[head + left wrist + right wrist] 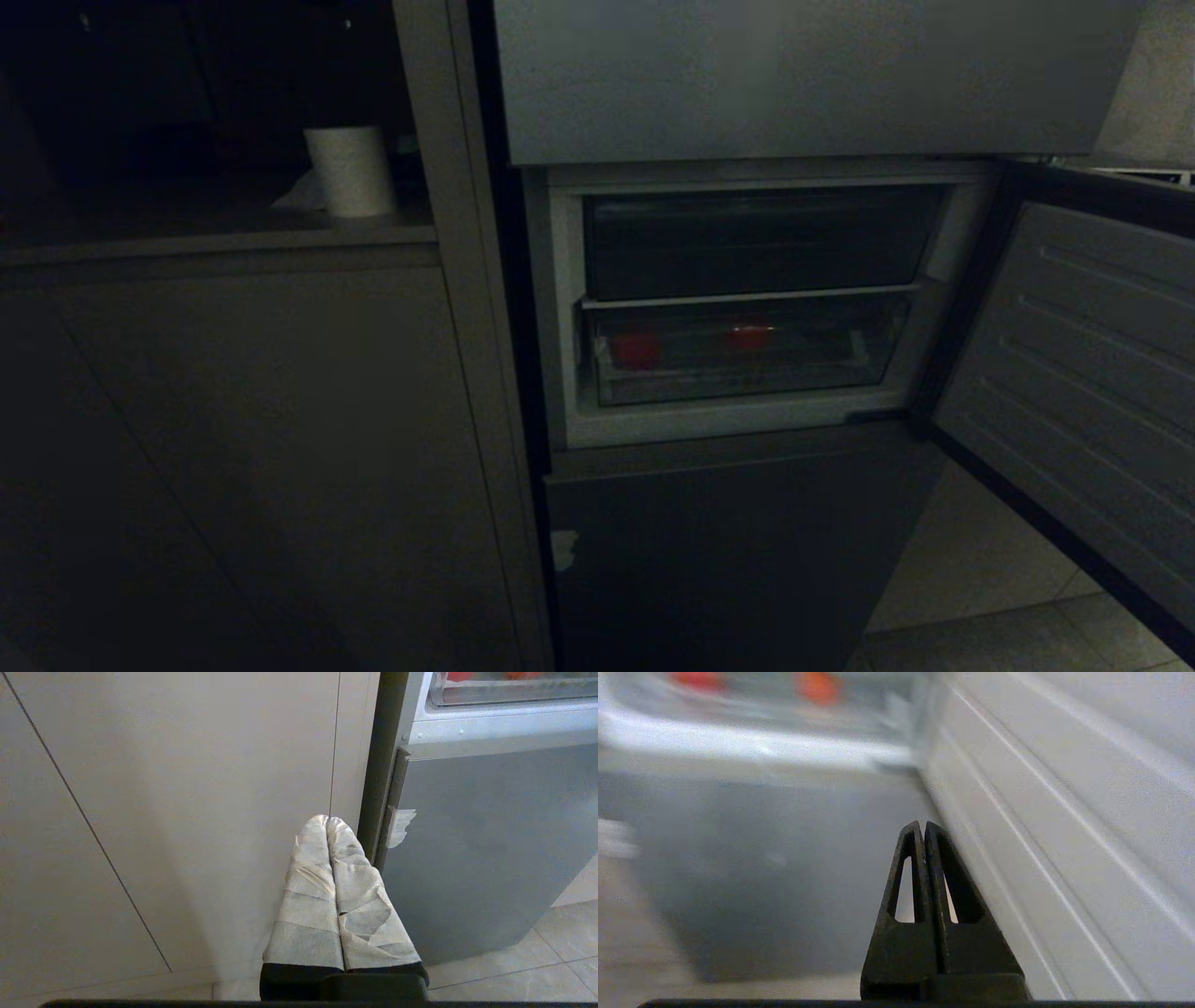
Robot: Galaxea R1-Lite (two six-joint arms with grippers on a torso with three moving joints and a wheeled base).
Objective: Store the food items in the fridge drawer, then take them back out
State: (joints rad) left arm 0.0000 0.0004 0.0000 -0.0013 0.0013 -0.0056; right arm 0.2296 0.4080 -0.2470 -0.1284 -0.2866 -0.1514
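head view: the fridge drawer sits pushed in within the open fridge compartment, below a darker compartment. the two food items show red through its clear front, one red piece toward the left and an orange-red piece near the middle, apart from each other. the fridge door stands open on the right. a white paper roll stands on the worktop to the left. neither arm is in sight here.

left wrist view: the left gripper, its jaws wrapped in pale tape and pressed together, hangs empty before the cabinet panel, beside the fridge's lower door.

right wrist view: the right gripper, black jaws together and empty, is low beside the open door's ribbed inner face, with the drawer and both food items blurred beyond it.
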